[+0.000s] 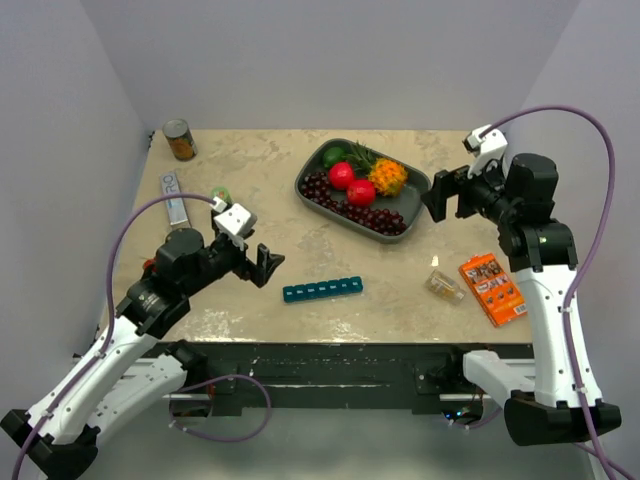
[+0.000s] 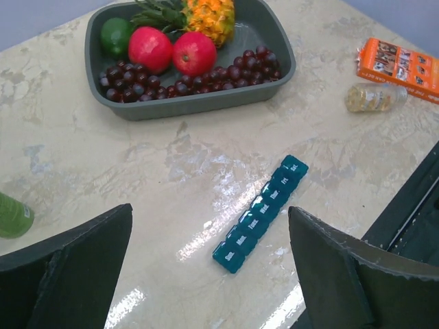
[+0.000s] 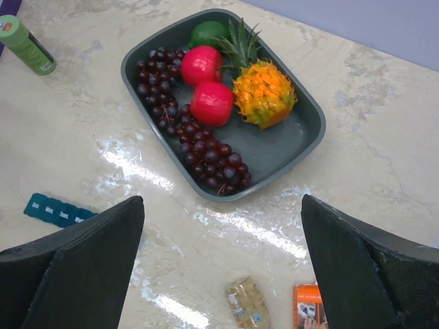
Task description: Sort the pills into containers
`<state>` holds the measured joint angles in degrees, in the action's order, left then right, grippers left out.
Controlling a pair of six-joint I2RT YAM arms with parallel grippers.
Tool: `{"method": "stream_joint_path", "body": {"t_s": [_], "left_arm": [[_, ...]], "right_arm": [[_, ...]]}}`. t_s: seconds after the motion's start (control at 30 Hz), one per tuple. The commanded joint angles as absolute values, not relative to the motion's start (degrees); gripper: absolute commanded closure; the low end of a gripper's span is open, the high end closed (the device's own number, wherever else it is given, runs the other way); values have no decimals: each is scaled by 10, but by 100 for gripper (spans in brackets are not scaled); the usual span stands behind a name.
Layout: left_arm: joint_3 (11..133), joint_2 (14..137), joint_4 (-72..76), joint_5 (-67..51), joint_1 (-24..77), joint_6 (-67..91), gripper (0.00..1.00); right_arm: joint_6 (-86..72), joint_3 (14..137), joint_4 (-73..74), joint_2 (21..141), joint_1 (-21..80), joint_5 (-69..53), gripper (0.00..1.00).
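Pills (image 1: 445,286): untouched, approach stage by the look. Left gripper (image 1: 262,265) and right gripper (image 1: 440,195) spread fully, nothing held, raised off table (image 1: 250,170). Tan pieces inside small clear bottle (image 3: 245,301) on its side, just beside orange box (image 1: 492,288), near right arm. Teal containers (image 1: 322,290) strip between arms, lids seemingly down. Next: pinch bottle squarely; round, likely to roll.

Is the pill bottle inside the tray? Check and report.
No, the pill bottle lies on the table beside the orange box, well clear of the tray.
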<state>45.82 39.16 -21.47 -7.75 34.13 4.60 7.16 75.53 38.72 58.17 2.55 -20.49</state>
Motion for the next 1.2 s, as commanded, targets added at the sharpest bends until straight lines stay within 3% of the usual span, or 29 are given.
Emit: {"method": "stream_joint_path", "body": {"t_s": [0.0,0.1,0.23,0.43,0.57,0.7,0.97,1.17], "left_arm": [[438,381,-164,-140,341,-16,0],[400,374,-143,-186,341,-59,1],[339,364,-107,-213,341,-104,2],[259,359,-52,-314,342,-180,3],[222,378,-19,-317,362,-232,4],[220,466,-9,-272,396,-278,5],[285,692,31,-200,426,-350,13],[317,781,40,-169,436,-364,19]], "right_arm": [[97,750,380,590,22,-260,1],[175,744,417,601,21,-326,1],[398,727,509,613,22,-524,1],[641,631,573,641,54,-575,1],[667,560,504,663,133,-485,1],[643,554,436,717,172,-495,3],[574,491,317,718,178,-528,3],[562,479,302,708,179,-527,3]]}}
